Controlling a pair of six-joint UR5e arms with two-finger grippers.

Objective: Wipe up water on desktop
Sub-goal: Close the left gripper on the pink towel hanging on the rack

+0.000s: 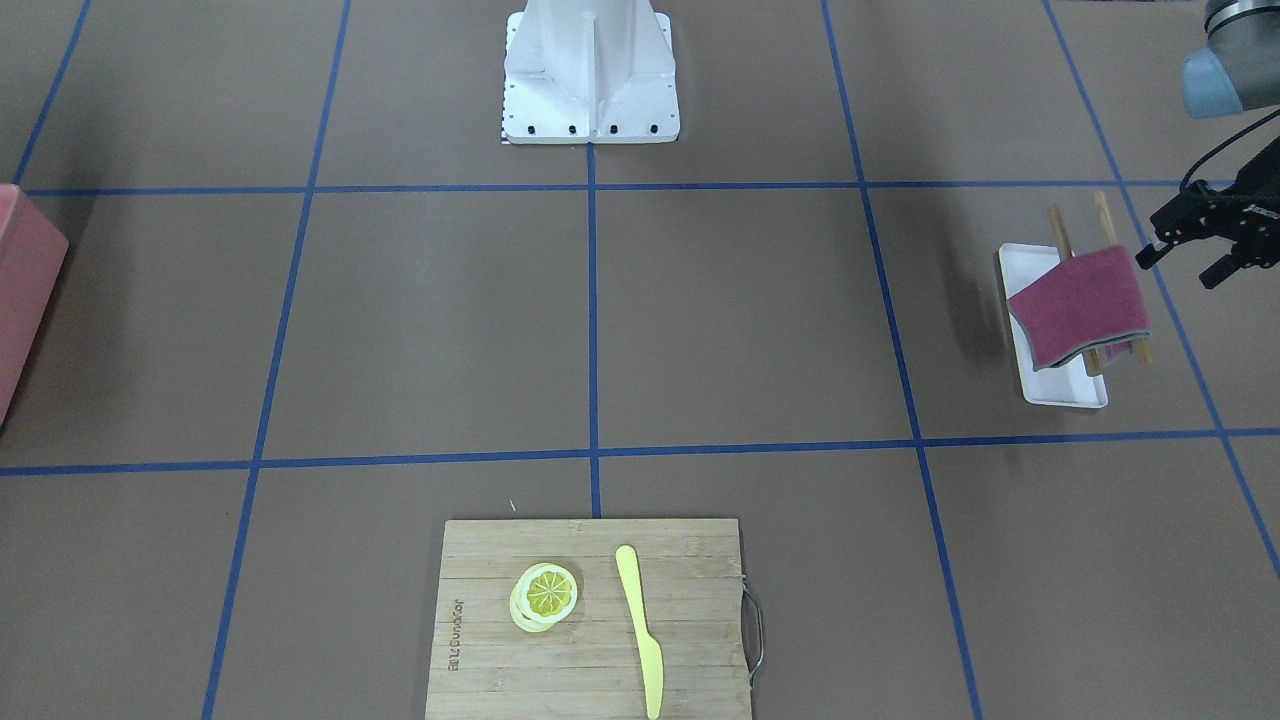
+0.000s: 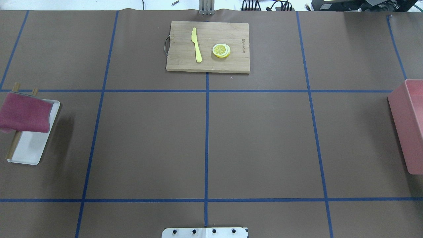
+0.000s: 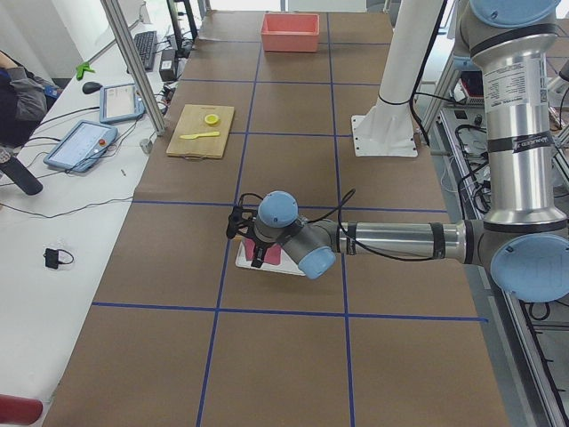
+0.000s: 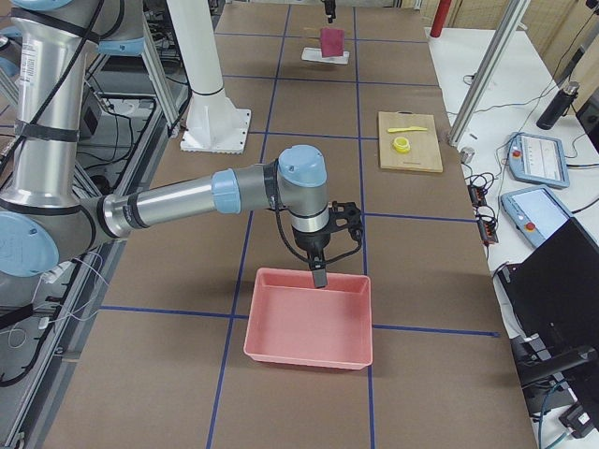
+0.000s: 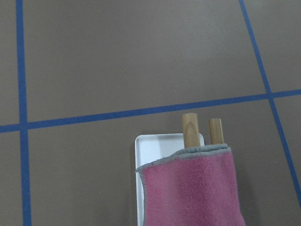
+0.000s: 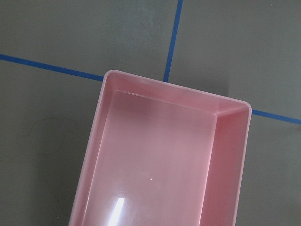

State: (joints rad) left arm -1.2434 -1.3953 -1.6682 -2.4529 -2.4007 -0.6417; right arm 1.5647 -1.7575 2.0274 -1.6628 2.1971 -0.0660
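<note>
The brown desktop (image 1: pixel 700 320) with its blue tape grid shows no water that I can make out. A magenta cloth (image 1: pixel 1080 305) hangs folded over two wooden rods on a small white tray (image 1: pixel 1065 390), at the left edge of the overhead view (image 2: pixel 24 112). My left gripper (image 1: pixel 1185 262) hovers just beside the cloth, open, with nothing between its fingers. The left wrist view looks down on the cloth (image 5: pixel 193 188) and the rod ends. My right gripper (image 4: pixel 318 271) hangs over a pink bin; it is open.
The pink bin (image 2: pixel 408 122) sits at the table's right end. A bamboo cutting board (image 2: pixel 208 46) with a yellow knife (image 2: pixel 196 44) and lemon slices (image 2: pixel 221 50) lies at the far middle. The robot's white base (image 1: pixel 590 70) stands at the near middle.
</note>
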